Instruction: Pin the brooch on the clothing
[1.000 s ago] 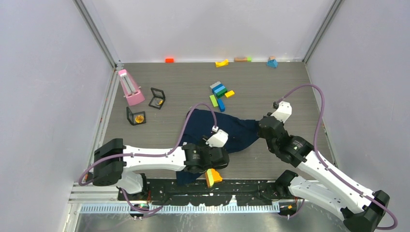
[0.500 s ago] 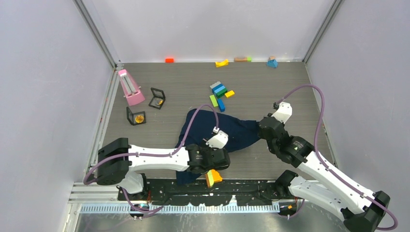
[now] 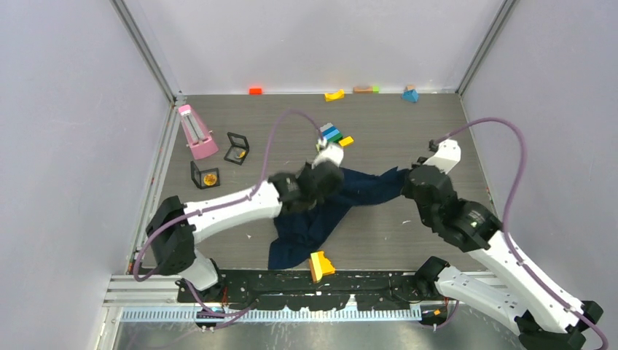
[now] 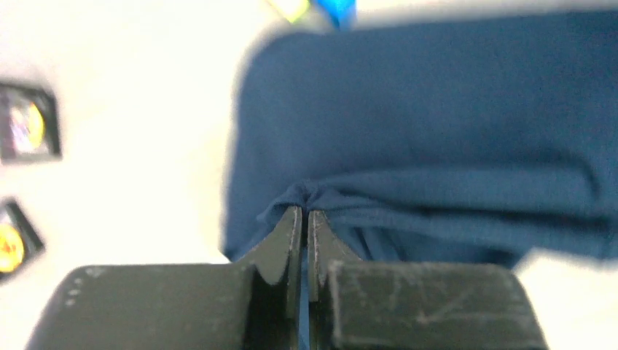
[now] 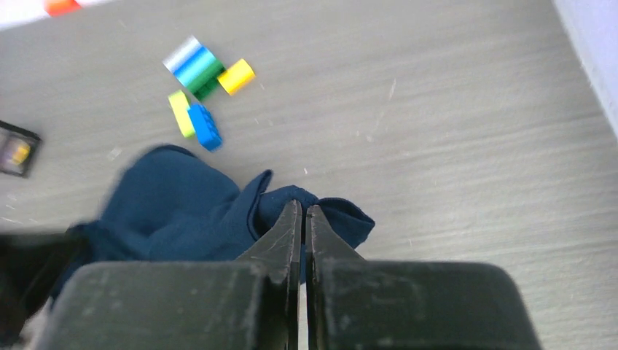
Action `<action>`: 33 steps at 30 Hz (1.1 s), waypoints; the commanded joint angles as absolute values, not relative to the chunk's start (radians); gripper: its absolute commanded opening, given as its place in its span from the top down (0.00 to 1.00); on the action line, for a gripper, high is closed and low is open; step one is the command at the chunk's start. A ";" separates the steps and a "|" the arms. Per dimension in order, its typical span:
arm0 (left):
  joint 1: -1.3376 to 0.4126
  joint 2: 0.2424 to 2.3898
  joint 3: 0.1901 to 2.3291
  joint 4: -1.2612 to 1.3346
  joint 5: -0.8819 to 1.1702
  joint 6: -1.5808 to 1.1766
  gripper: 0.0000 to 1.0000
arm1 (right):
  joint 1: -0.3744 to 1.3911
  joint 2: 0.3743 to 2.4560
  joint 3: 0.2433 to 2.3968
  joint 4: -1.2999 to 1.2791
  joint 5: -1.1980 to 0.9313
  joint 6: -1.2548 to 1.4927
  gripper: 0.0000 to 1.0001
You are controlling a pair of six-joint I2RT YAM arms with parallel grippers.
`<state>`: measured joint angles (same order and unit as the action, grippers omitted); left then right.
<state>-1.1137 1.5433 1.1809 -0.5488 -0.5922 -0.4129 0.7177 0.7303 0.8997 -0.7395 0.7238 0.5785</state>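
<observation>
From above, the navy T-shirt (image 3: 306, 230) is drawn out in a band between the two arms near mid-table. A long tail runs back toward the near edge and ends just beside the yellow wedge block (image 3: 318, 264). The arms' own wrists hide both grips in that view; the wrist cameras show them. The left gripper (image 4: 304, 213) has its jaws pressed together on a small puckered fold at the shirt's edge. The right gripper (image 5: 302, 211) is likewise closed, pinching a bunched corner at the shirt's right end.

The top and left wrist views both seem to show the brooch (image 3: 211, 178). It looks to be the small orange-gold disc inside the black-framed case (image 3: 205, 175), well left of the shirt; it is too small to be sure.

A cluster of coloured blocks (image 3: 331, 135) lies just behind the left gripper, close to the shirt's far edge. Bare table (image 3: 408, 131) stretches behind and to the right of the right gripper, up to the side wall.
</observation>
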 commanded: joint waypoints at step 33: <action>-0.692 1.142 0.914 -0.397 -0.194 -0.474 0.00 | 1.274 1.391 0.859 0.152 0.201 0.853 0.98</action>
<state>-0.7036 1.2552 1.0477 -0.4580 -0.2501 -0.2966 1.2156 1.2934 0.7811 -0.1226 0.2035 0.8192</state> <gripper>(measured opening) 0.994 0.037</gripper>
